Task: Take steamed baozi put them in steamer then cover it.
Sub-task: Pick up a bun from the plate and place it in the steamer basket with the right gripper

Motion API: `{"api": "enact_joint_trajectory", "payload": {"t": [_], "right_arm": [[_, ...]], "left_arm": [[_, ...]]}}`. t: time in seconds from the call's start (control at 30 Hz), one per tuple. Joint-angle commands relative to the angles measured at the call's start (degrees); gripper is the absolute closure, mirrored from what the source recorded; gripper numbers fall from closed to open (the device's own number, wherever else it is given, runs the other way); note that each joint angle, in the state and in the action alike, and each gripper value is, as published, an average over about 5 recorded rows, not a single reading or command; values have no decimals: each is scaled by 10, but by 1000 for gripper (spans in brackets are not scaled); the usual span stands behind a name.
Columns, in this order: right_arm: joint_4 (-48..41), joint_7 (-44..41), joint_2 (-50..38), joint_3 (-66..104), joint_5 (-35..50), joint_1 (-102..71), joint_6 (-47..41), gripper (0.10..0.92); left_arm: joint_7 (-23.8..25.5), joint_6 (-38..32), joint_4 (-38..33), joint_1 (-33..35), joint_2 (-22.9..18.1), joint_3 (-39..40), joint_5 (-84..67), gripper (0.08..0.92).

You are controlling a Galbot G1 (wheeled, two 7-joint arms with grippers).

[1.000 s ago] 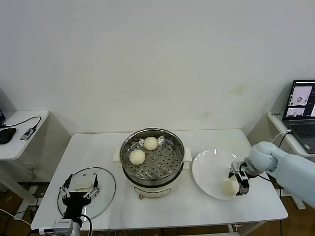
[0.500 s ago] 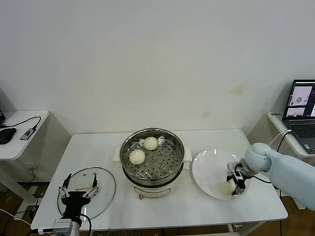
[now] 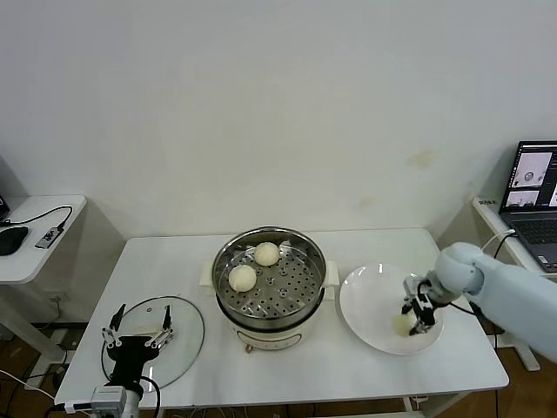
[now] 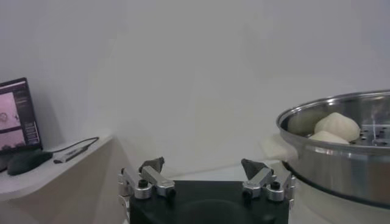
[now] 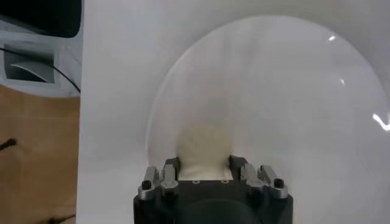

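Two steamed baozi (image 3: 266, 253) (image 3: 243, 277) lie on the perforated tray of the steel steamer (image 3: 270, 279) at the table's middle. A third baozi (image 3: 403, 325) (image 5: 203, 149) rests on the white plate (image 3: 370, 305), and my right gripper (image 3: 415, 317) (image 5: 204, 164) is shut on it, one finger on each side. The cover (image 3: 181, 335), a glass lid with a cream handle, lies flat at the front left. Over the lid hangs my left gripper (image 3: 137, 333) (image 4: 204, 167), open and holding nothing.
A side table with a mouse and cable (image 3: 26, 228) stands at the left. A laptop (image 3: 535, 196) sits on a stand at the right. The table's front edge runs close below the plate and the lid.
My right gripper has closed its fingers onto the baozi on the plate and shifted slightly. The left arm has stayed still.
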Motion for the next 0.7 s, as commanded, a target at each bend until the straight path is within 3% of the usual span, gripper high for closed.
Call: {"api": "enact_joint_trajectory", "payload": {"t": [0.03,0.27,0.53,0.7], "right_arm": [[7,-7,0,-63,74,198,1,500],[18,9,74,-151,155,365,6,499],[30,51,198,-181,228,385,38,499],[17,81,275,-218,231,363,92,499]], "left_arm": [[1,0,5,0,5,0,-6,177],[5,2,7,-1,16,-3,-26,177],[7,3,7,-2,11,0,-30,177],[6,2,6,1,10,-5,-30,177]]}}
